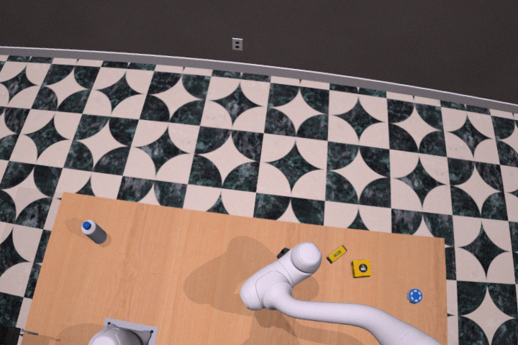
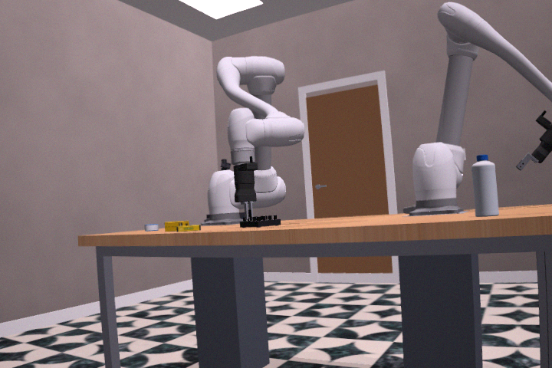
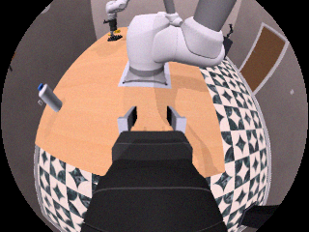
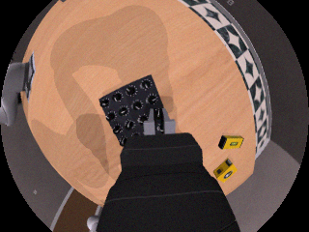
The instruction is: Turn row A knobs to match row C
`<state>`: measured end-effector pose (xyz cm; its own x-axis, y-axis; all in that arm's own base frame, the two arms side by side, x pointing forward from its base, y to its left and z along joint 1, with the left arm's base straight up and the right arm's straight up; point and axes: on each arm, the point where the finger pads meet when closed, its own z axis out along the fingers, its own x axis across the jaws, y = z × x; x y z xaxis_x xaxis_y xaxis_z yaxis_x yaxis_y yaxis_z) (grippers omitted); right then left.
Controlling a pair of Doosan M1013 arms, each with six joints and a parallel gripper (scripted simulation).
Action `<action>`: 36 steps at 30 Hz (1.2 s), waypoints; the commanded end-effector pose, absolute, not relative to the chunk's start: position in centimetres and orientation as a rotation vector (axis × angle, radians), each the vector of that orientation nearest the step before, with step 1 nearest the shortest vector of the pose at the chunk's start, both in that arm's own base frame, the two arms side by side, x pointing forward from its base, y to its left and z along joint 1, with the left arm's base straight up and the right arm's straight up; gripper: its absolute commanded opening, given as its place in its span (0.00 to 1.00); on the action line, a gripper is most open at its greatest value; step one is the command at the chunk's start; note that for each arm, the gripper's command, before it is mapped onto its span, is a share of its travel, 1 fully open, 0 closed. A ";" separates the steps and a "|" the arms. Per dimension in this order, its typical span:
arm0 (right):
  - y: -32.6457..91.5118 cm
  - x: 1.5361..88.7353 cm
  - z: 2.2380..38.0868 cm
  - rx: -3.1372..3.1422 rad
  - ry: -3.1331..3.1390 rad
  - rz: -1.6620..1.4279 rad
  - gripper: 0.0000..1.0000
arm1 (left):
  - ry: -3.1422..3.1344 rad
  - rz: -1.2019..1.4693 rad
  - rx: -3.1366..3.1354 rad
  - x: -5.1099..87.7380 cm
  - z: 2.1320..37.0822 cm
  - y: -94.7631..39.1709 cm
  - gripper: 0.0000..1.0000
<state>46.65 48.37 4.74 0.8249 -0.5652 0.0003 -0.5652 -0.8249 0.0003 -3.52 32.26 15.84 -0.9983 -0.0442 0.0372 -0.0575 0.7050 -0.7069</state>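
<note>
One round black plastic knob (image 4: 158,115) sits clenched between our right fingers (image 2: 245,209), seemingly for turning; next, we should match row C. Our left fingers (image 2: 521,163) stand released.
</note>
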 end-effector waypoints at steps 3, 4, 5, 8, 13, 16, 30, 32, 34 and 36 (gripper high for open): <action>48.4 46.7 4.8 3.005 -0.921 0.001 0.30 | -2.885 1.195 0.086 -3.5 15.9 32.3 1.00; 48.4 46.7 4.8 3.005 -0.921 0.001 0.30 | -2.885 1.195 0.086 -3.5 15.9 32.3 1.00; 48.4 46.7 4.8 3.005 -0.921 0.001 0.30 | -2.885 1.195 0.086 -3.5 15.9 32.3 1.00; 48.4 46.7 4.8 3.005 -0.921 0.001 0.46 | -2.885 1.195 0.086 -3.5 15.9 32.3 1.00; 48.4 46.7 4.8 3.005 -0.921 0.001 0.46 | -2.885 1.195 0.086 -3.5 15.9 32.3 1.00; 48.4 46.7 4.8 3.005 -0.921 0.001 0.46 | -2.885 1.195 0.086 -3.5 15.9 32.3 1.00; 48.4 46.7 5.3 3.005 -0.921 0.001 0.46 | -2.885 1.195 0.086 -3.5 15.9 32.3 1.00; 48.4 46.7 6.0 3.005 -0.921 0.001 0.46 | -2.885 1.195 0.086 -3.5 15.9 32.3 1.00; 48.4 46.7 6.9 3.005 -0.921 0.001 0.46 | -2.885 1.195 0.086 -3.5 15.9 32.3 1.00; 48.4 46.7 7.8 3.005 -0.921 0.001 0.46 | -2.885 1.195 0.086 -3.5 15.9 32.3 1.00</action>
